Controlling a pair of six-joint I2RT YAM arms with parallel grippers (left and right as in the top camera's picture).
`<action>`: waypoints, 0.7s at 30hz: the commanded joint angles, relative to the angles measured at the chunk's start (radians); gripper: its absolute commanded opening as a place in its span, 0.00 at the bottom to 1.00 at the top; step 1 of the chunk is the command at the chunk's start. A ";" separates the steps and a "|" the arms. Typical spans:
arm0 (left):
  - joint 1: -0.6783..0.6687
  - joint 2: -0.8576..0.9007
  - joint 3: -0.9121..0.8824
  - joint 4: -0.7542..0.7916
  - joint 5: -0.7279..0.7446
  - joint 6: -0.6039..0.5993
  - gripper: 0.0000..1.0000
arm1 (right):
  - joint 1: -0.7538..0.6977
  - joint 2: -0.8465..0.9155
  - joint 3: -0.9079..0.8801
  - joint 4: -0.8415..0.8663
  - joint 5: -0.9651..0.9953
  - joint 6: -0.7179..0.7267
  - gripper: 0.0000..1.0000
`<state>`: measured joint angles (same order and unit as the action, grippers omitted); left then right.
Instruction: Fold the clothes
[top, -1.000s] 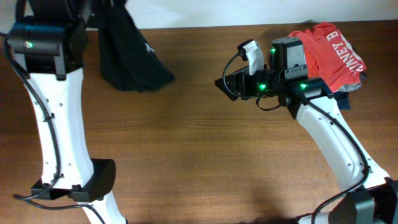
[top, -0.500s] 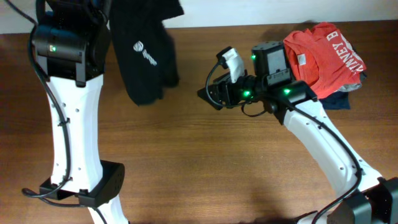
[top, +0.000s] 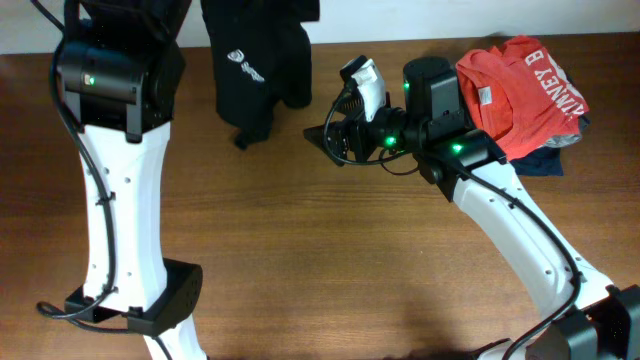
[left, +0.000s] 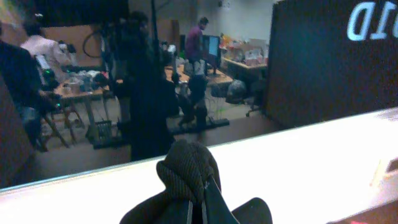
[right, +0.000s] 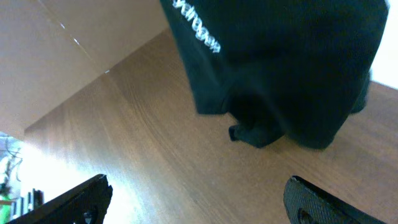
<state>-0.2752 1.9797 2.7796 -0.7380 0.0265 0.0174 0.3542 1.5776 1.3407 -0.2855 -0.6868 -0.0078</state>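
While the left arm (top: 110, 190) swings rightward along the back of the bench (top: 300, 260), the black T-shirt (top: 255, 70) travels with it. A second ago it hung bunched near the left corner; now it dangles close to the middle, its small white logo (top: 247, 68) turned up to the overhead camera. The left jaws are clamped on a wad of the dark cloth, which bulges up in the left wrist view. The right arm (top: 430, 130) has slid left too, away from the red shirt (top: 520, 85), and its jaws stand wide open and empty, aimed at the hanging hem. The right wrist view shows a crumpled corner (right: 249, 134) low over the wood; whether it touches, I cannot tell. So the shirt is lifted and unspread, with no fold made yet. My read: the right side is coming in to pinch that lower edge so both arms can stretch it flat.
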 joint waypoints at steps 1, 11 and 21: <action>-0.013 -0.111 0.031 -0.005 0.023 -0.006 0.01 | 0.006 -0.009 0.022 0.006 -0.016 -0.049 0.94; -0.031 -0.191 0.031 -0.185 0.039 -0.006 0.01 | 0.006 0.050 0.022 0.042 -0.011 -0.157 0.93; -0.030 -0.195 0.030 -0.267 0.037 -0.005 0.01 | 0.120 0.050 0.022 0.056 -0.133 -0.157 0.75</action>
<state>-0.3019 1.7958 2.7941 -1.0077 0.0532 0.0174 0.4232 1.6272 1.3430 -0.2375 -0.7345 -0.1566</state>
